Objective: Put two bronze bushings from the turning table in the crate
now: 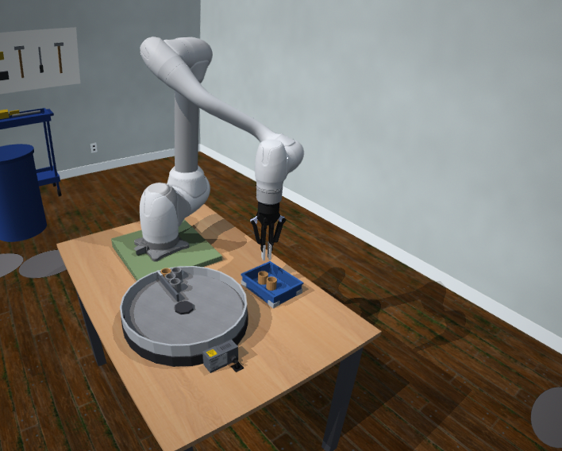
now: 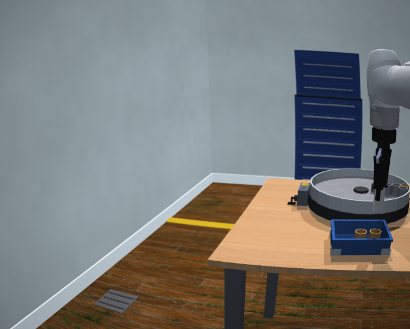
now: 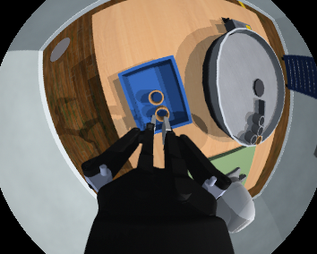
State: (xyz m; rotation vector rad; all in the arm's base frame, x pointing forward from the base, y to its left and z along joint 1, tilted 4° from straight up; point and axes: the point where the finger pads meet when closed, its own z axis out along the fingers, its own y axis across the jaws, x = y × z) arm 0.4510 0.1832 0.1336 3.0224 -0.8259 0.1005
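Observation:
Two bronze bushings stand upright in the blue crate (image 1: 288, 291) (image 2: 359, 247) (image 3: 179, 85): one bushing (image 1: 263, 280) (image 2: 374, 236) (image 3: 162, 107) nearer the arm's base, the other (image 1: 271, 286) (image 2: 360, 236) (image 3: 163, 97) beside it. My gripper (image 1: 266, 256) (image 2: 377, 205) (image 3: 158, 122) hangs above the crate, pointing down, its fingers a little apart with nothing between them. On the turning table (image 1: 209, 327) (image 2: 340, 205) (image 3: 240, 67), one bronze bushing (image 1: 166, 271) (image 2: 405, 185) (image 3: 259, 139) stands with three grey bushings (image 1: 175, 281) by the divider.
The divider (image 1: 171, 287) stands on the turning table between its hub (image 1: 184, 307) and rim. A grey control box (image 1: 220, 356) (image 2: 303, 195) sits at the table's side. The arm's base stands on a green mat (image 1: 202, 249).

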